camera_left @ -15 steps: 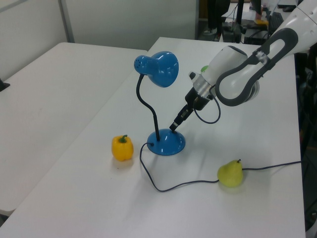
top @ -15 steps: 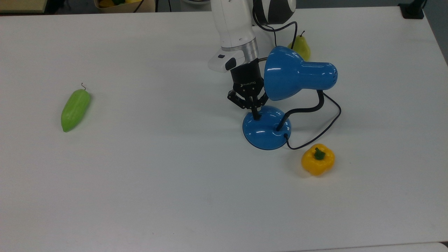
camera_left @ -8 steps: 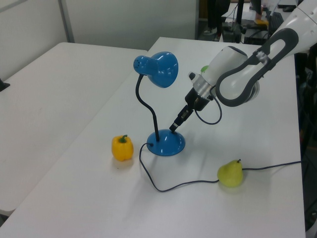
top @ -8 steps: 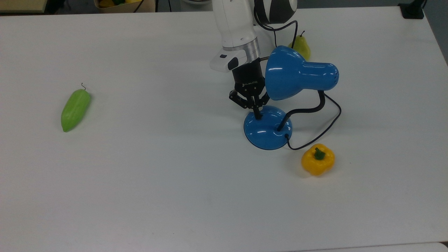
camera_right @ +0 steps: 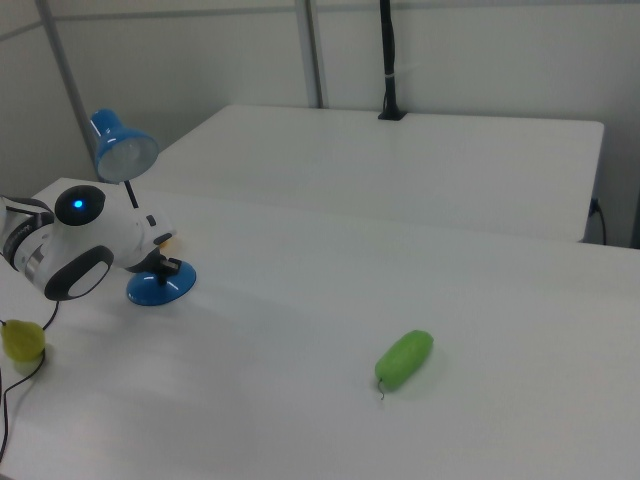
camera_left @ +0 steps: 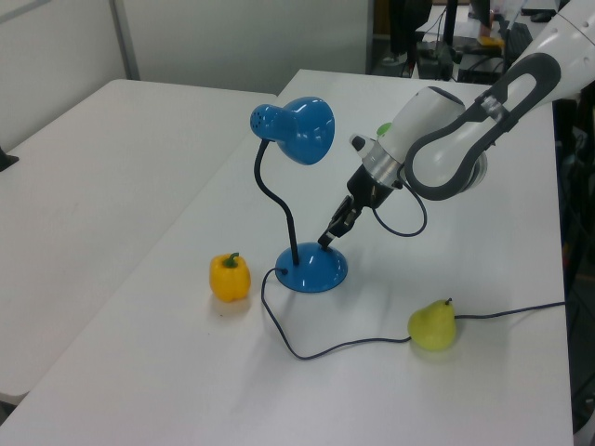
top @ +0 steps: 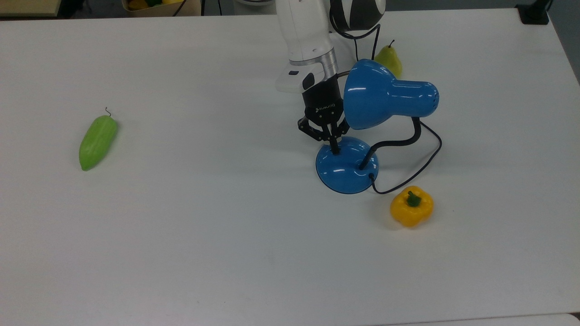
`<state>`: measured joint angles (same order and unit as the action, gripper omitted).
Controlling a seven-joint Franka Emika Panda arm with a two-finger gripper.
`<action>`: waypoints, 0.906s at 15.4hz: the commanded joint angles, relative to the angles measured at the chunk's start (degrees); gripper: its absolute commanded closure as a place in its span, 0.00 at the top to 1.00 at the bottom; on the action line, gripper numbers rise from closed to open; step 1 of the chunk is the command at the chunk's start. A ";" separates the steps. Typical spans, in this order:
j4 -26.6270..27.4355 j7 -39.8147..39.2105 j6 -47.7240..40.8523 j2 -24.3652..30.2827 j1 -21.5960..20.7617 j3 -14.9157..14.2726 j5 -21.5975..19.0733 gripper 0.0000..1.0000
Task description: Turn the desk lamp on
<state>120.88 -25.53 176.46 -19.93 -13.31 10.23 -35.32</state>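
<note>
The desk lamp has a glossy blue domed base (top: pixel 343 175), a black bent neck (top: pixel 394 141) and a blue bell shade (top: pixel 378 96) pointing to the top view's left. My gripper (top: pixel 334 150) comes down at a slant from the back, shut, with its black fingertips together and touching the rear top of the base. The shade hangs just beside the gripper body on the top view's right. In the left view the gripper (camera_left: pixel 327 241) meets the base (camera_left: pixel 311 270) under the shade (camera_left: pixel 296 127). The right view has the base (camera_right: pixel 160 288) and shade (camera_right: pixel 122 144) at its left.
The lamp's black cord (top: pixel 421 166) loops past a yellow bell pepper (top: pixel 411 207) close to the base. A yellow-green pear (top: pixel 389 59) stands behind the shade. A long green vegetable (top: pixel 97 141) lies far off at the top view's left. All sit on a white table (top: pixel 226 235).
The wrist has turned and shifted slightly to the top view's right. The fingertips stay on the base. The lamp edged a little to the top view's right, then held still.
</note>
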 commanded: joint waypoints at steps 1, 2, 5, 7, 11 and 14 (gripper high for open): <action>0.76 -8.46 1.08 -0.45 -0.14 0.75 -0.01 0.00; 0.76 -10.75 1.08 -0.80 -0.14 0.75 -0.01 0.00; 0.67 -12.53 1.17 -1.16 -0.14 0.75 -0.01 0.00; 0.58 -12.53 1.17 -0.64 -0.05 0.75 -0.01 0.00; 0.32 -12.09 1.61 0.07 -0.05 1.98 -0.19 0.00; 0.41 -12.09 1.78 0.25 -0.14 2.07 -0.19 0.00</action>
<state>120.78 -36.67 176.53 -19.93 -13.31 11.42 -35.29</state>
